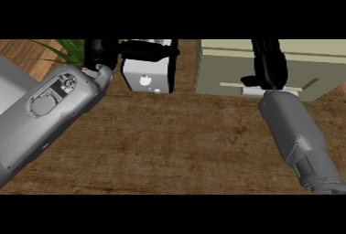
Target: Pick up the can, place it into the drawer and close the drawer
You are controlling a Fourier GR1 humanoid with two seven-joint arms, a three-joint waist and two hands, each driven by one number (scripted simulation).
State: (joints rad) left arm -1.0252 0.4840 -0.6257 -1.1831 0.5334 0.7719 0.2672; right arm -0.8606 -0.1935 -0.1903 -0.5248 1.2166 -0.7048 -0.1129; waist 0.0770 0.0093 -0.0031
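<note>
Evidently no can shows; I judge it light, stiff, slippery, best gripped round its side. Right hand [268, 64], fingers straight, meets the drawer [223, 68]; left hand [101, 50]: cannot tell.

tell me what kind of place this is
Probably a kitchen counter: a wooden countertop, a beige drawer unit that the right hand reaches, a white appliance and a green plant behind.

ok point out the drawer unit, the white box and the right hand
drawer unit [223, 68]: head view, on its beige front face
white box [145, 75]: head view, on its white front panel
right hand [269, 64]: head view, on the black hand against the drawer front
</note>
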